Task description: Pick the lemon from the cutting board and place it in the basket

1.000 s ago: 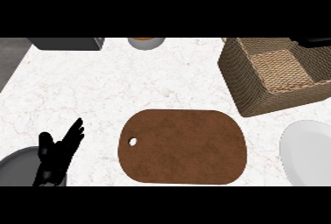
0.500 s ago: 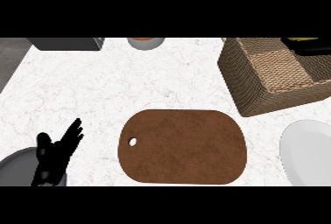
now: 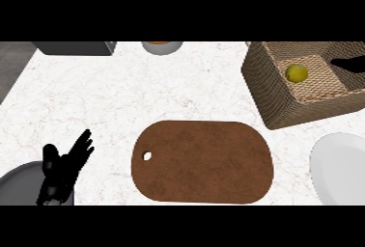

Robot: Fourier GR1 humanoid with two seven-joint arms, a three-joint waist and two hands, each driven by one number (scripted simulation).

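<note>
- Your lemon (image 3: 296, 73) sits inside the basket (image 3: 267, 87), on its woven floor, toward the left inner wall.
- The basket stands at the bench's far right corner; it looks tilted in this view and its near wall faces the cutting board (image 3: 205, 162).
- Your right hand (image 3: 351, 63) shows only as a dark shape over the basket's right rim, at the view's right edge, apart from the lemon; you cannot tell how its fingers are set.
- Your left hand (image 3: 64, 166) rests at the bench's near left corner, fingers straight and spread, pointing up and away, holding nothing.
- The cutting board lies bare at the bench's near middle, brown, rounded, its small hanging hole on its left side.
- A white plate (image 3: 342, 169) sits at the near right edge, just beside the board's right side and cut off by the view.
- A grey round dish (image 3: 18, 185) lies at the near left corner, partly under your left hand.
- At the far edge, a dark grey box (image 3: 75, 47) on the left and a light bowl (image 3: 161, 47) near the middle, both cropped.
</note>
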